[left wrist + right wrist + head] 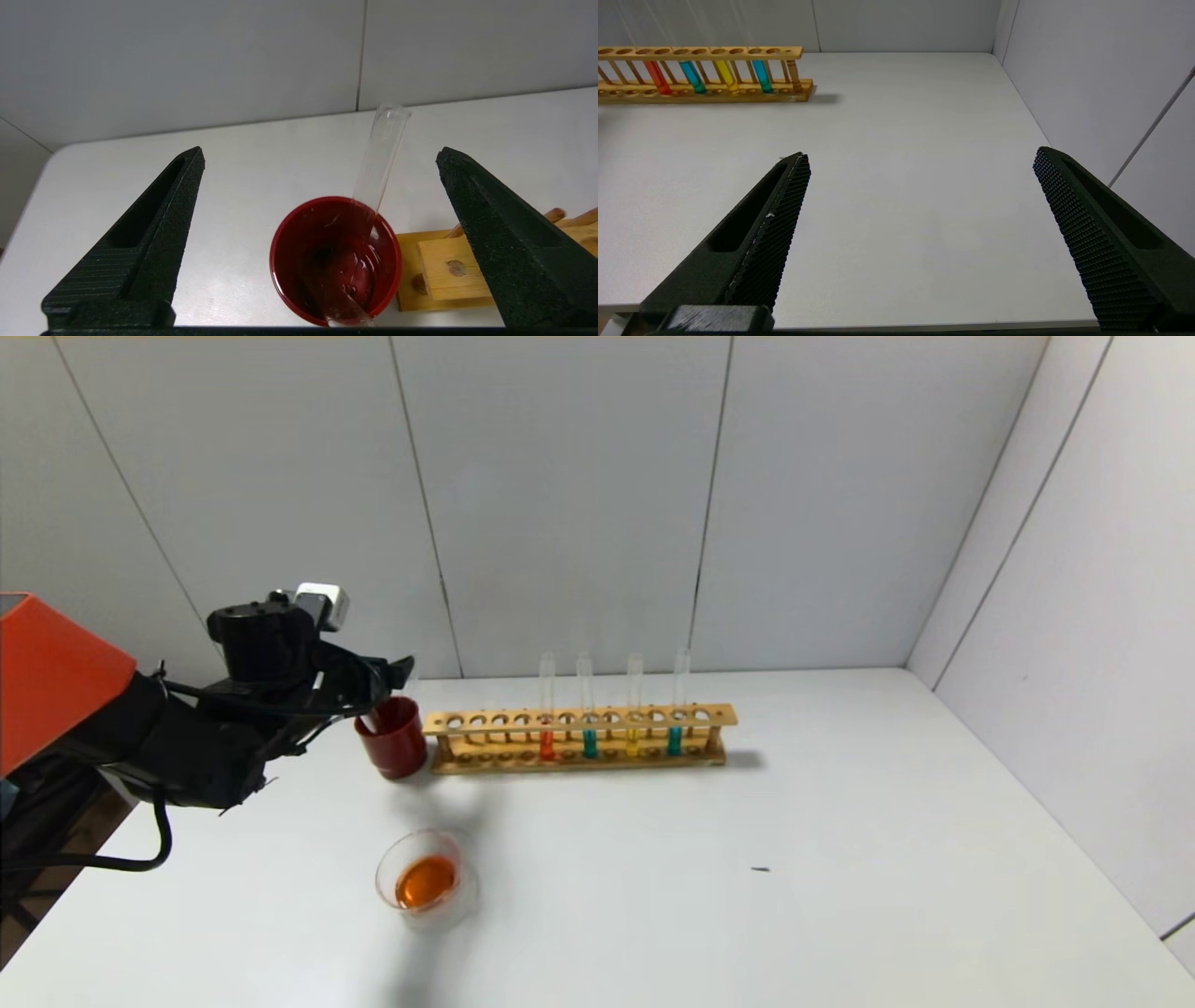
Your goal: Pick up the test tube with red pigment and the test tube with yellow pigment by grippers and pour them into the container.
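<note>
The test tube with red pigment (547, 743) and the test tube with yellow pigment (633, 741) stand upright in the wooden rack (579, 719), each with a teal-tipped tube to its right. Both also show in the right wrist view, red (656, 77) and yellow (725, 74). The container (428, 882), a clear glass dish holding orange liquid, sits in front of the rack's left end. My left gripper (387, 677) is open and empty just above the dark red cup (392, 739); in the left wrist view (321, 151) its jaws are spread wide either side of the cup. My right gripper (922, 156) is open and empty.
The dark red cup (336, 261) holds an empty clear tube (380, 154) leaning out of it, and a second clear tube (345, 312) lies against its near rim. The rack's end (448, 270) touches the cup's side. Walls stand at the back and right.
</note>
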Controlling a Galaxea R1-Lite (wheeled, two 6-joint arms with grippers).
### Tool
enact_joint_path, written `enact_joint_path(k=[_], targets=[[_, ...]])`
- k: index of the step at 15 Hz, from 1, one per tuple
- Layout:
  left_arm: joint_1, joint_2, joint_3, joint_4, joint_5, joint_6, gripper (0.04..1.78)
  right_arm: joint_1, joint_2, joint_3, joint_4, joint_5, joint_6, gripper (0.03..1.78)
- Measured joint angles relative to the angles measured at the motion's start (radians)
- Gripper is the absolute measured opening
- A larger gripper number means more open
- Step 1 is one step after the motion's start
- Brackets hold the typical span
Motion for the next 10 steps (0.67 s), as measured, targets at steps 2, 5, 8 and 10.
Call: enact_joint_path(k=[2,5,8,10], targets=[[-0.002,-0.061,0.011,0.016,-0.001,0.032,1.74,0.000,0.000,0.000,0.000,0.000,0.000,1.75],[-0.013,-0.147,0.021,0.042,-0.001,0.062,1.74,0.000,0.000,0.000,0.000,0.000,0.000,1.75],[-0.041,-0.239,0.014,0.118,-0.002,0.063,1.74,0.000,0.000,0.000,0.000,0.000,0.000,1.75],[-0.099,-0.300,0.015,0.160,-0.002,0.063,1.74,0.000,0.000,0.000,0.000,0.000,0.000,1.75]])
